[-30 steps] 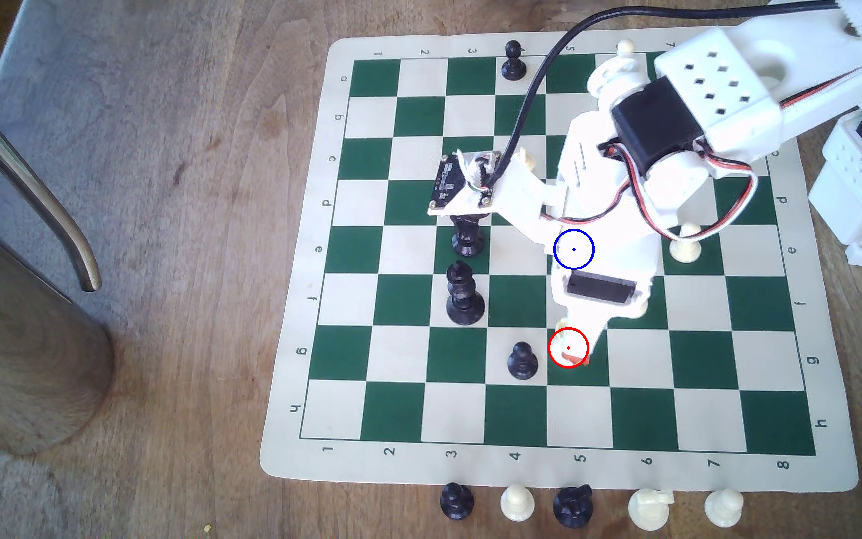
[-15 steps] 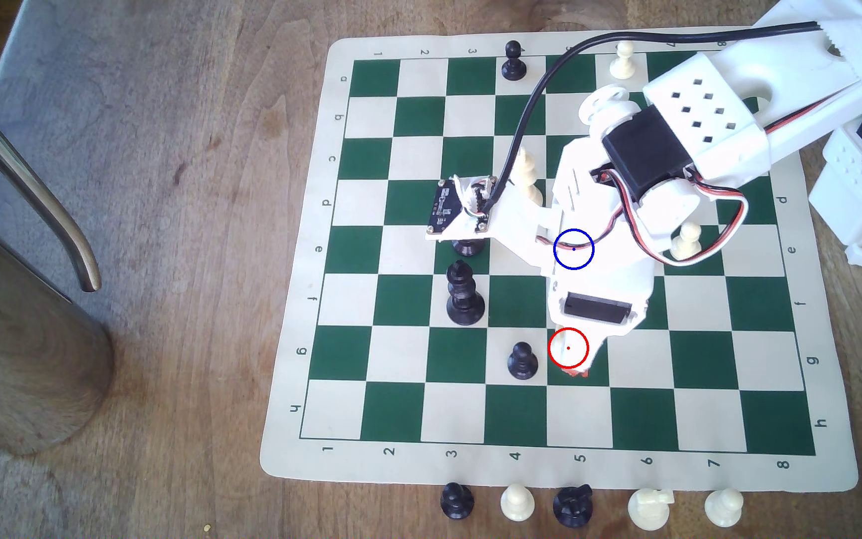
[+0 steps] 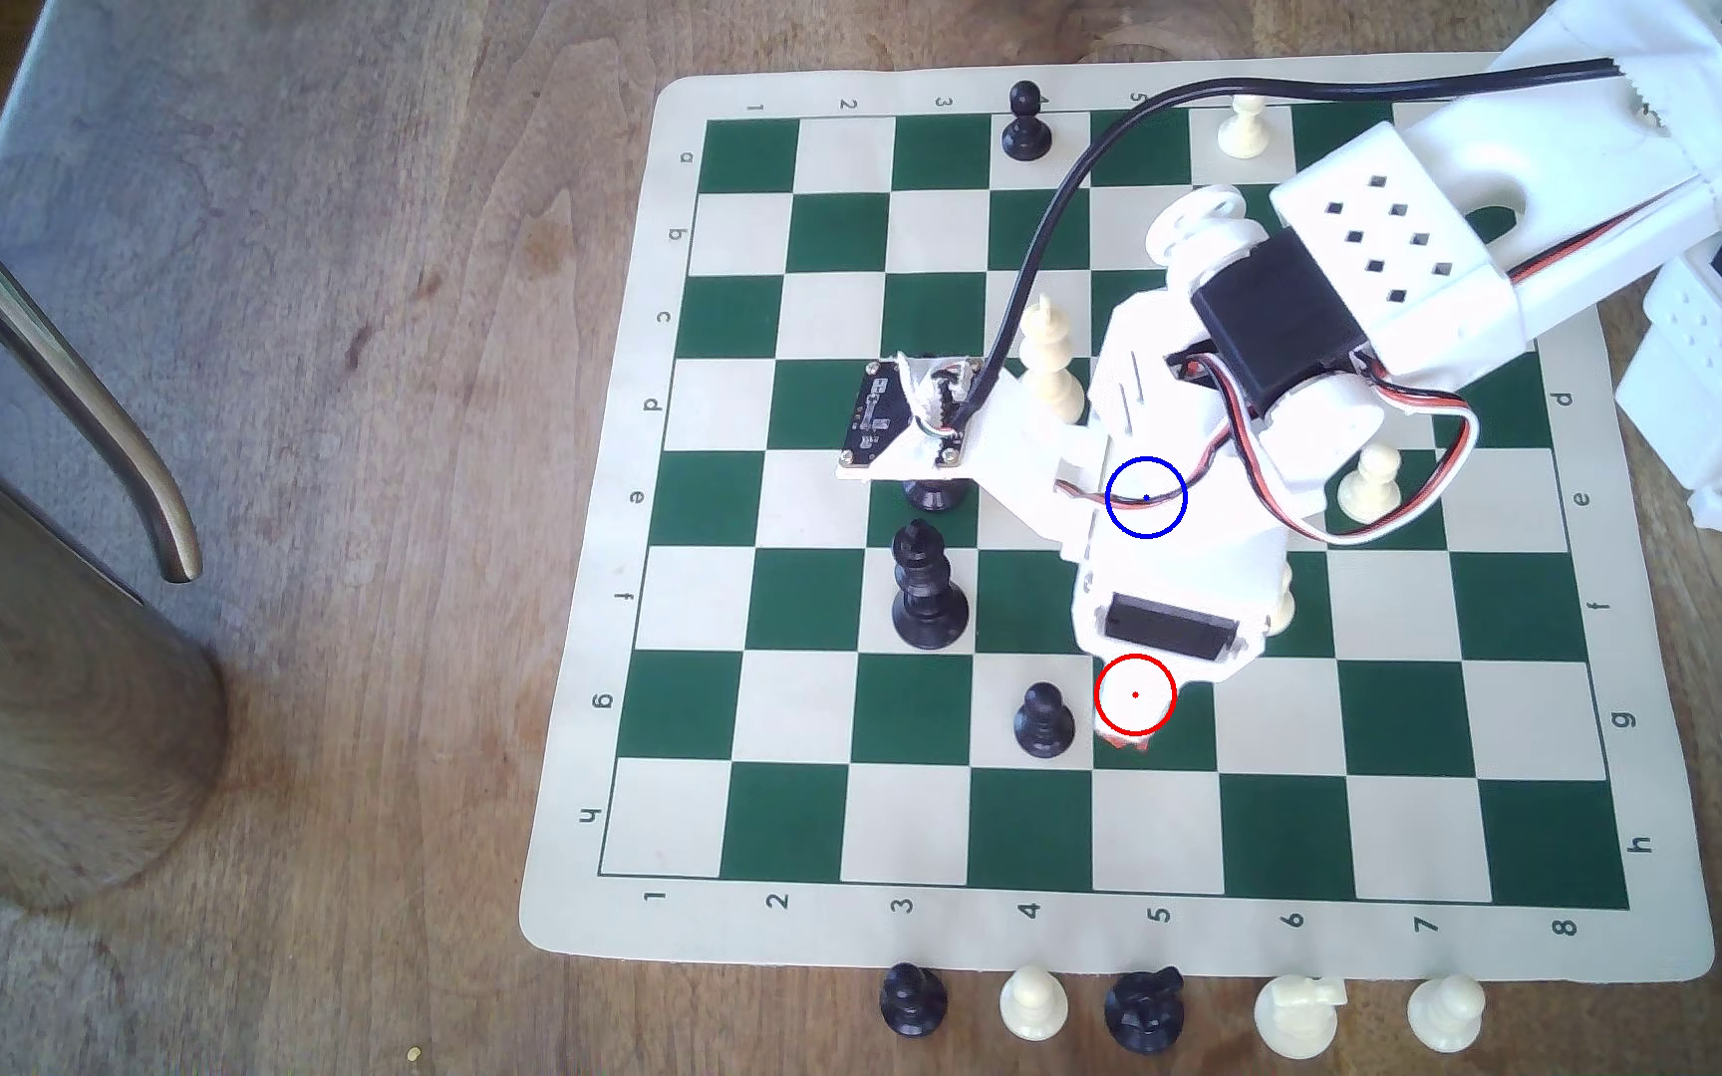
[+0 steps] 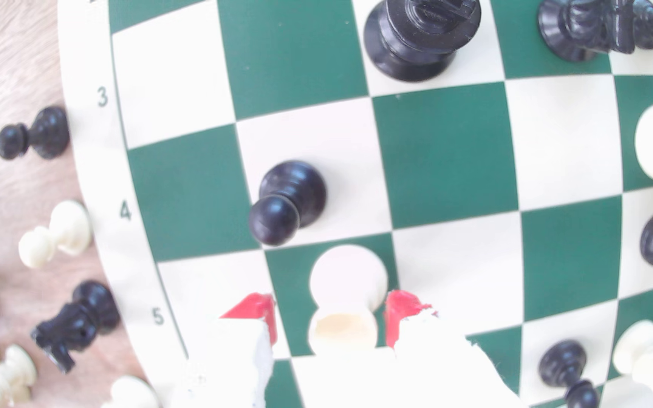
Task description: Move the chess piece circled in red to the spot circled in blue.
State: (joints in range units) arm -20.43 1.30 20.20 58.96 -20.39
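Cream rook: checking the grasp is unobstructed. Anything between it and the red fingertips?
No. In the wrist view only bare green square separates the cream rook from each red fingertip.

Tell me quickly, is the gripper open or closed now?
Gripper: open, its red-tipped fingers either side of the white rook, with gaps, not gripping.

The arm (image 3: pixel 1395 238) is white printed plastic with square vent holes, black servo blocks (image 3: pixel 1276 316), a black cable (image 3: pixel 1043 222), red-black-white wires (image 3: pixel 1395 497), a black circuit board (image 3: pixel 878 414) and red-tipped fingers (image 4: pixel 399 314).
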